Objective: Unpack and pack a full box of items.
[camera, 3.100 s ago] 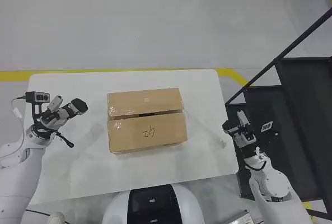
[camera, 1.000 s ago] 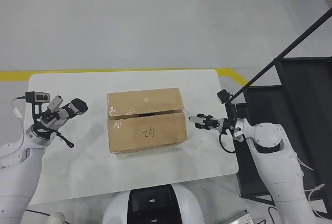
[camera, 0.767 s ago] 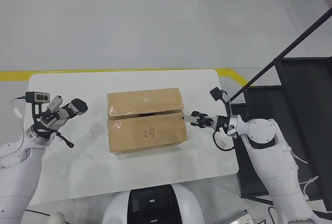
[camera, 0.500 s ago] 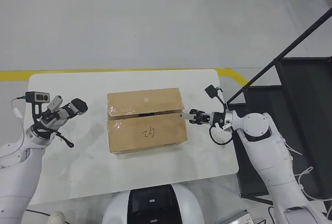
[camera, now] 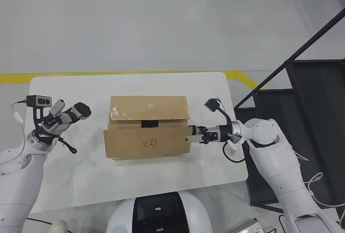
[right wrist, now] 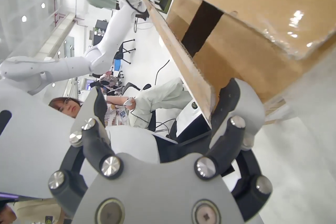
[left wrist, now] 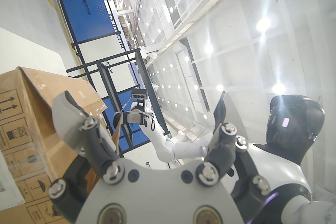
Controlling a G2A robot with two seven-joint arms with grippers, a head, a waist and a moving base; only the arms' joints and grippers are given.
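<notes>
Box (camera: 146, 134) directly ahead of the right gripper (camera: 191, 135) could slide under a push; its raised front flap (camera: 146, 143) could slip off and fall shut, since the jaws stand wide apart, clamping nothing, one finger (right wrist: 233, 101) merely touching the flap's edge. Left gripper (camera: 82, 109), spread and empty, hangs to the left of the box.

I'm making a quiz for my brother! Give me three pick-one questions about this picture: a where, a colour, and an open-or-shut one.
1. Where is the box? A on the table; B on the floor; C on a shelf.
2. What colour is the table? A red; B white; C green.
3. The box's near flap is: A taped flat; B torn off; C lifted.
1 A: it sits mid-table. 2 B: its top is white. 3 C: its edge rests raised against the right tool.
</notes>
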